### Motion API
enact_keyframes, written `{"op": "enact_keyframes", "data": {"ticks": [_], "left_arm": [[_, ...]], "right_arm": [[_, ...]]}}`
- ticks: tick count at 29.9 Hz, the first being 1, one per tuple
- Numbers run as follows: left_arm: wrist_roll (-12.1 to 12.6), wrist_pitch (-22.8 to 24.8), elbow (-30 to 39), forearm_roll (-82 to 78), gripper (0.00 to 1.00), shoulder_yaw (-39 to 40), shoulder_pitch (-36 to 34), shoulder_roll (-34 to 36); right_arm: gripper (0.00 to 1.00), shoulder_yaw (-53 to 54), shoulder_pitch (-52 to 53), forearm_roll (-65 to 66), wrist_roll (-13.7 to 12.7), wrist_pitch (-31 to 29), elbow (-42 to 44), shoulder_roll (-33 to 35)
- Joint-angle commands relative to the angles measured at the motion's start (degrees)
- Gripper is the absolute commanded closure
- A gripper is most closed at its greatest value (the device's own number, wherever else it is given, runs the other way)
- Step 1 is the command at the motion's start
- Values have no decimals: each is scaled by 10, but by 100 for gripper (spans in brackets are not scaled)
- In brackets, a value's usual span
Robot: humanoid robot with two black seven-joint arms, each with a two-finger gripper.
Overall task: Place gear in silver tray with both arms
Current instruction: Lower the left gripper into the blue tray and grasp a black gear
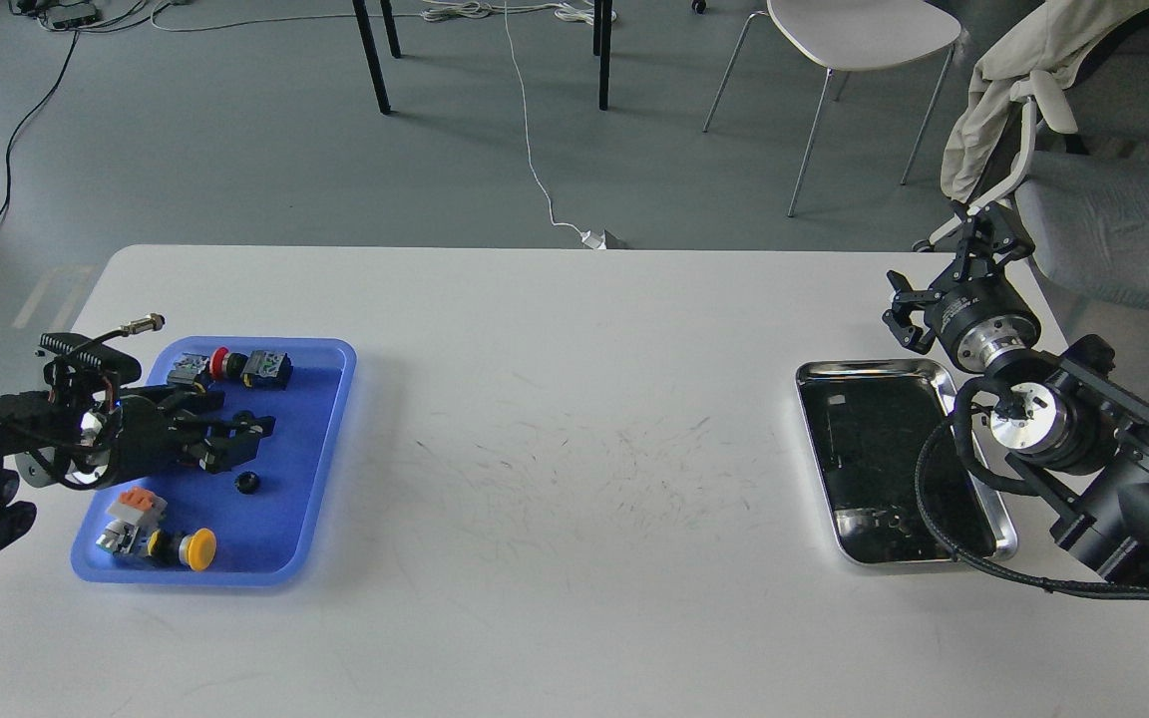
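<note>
A white table (574, 479) with rounded far corners fills the near part of the scene, its middle marked by many fine dark scratches. A blue plastic tray (320, 469) lies flat on it near the left edge, with small parts inside. The silver tray (814, 371) lies flat on it near the right edge, well apart from the blue one.

Gear (247, 483) in blue tray (320, 479); silver tray (819, 469) bare
</note>
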State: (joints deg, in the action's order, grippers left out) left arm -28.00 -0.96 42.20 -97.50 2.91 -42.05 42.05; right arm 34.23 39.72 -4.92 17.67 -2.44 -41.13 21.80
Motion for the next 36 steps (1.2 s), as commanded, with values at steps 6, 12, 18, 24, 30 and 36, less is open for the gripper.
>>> {"op": "enact_keyframes", "data": {"ticks": [6,12,18,24,30,36], "left_arm": [[0,-4,-16,-2,50,0,14,-1],[0,-4,-16,-2,50,1,17,-2],[0,-4,-16,-2,51,1,16,-2],[0,-4,-16,-1,62,2,15,-7],[0,-4,-15,-1,67,2,18,-7],[0,-4,-14,-3,76,1,16,-7]], "right_arm": [[1,-2,0,0,0,1,0,0],[1,-2,0,0,0,1,0,-1],[1,-3,-1,0,0,1,4,-2],[1,-3,0,0,0,1,4,-1],[1,-3,-1,0,0,1,4,-1],[1,-3,-1,0,0,1,4,-2]]}}
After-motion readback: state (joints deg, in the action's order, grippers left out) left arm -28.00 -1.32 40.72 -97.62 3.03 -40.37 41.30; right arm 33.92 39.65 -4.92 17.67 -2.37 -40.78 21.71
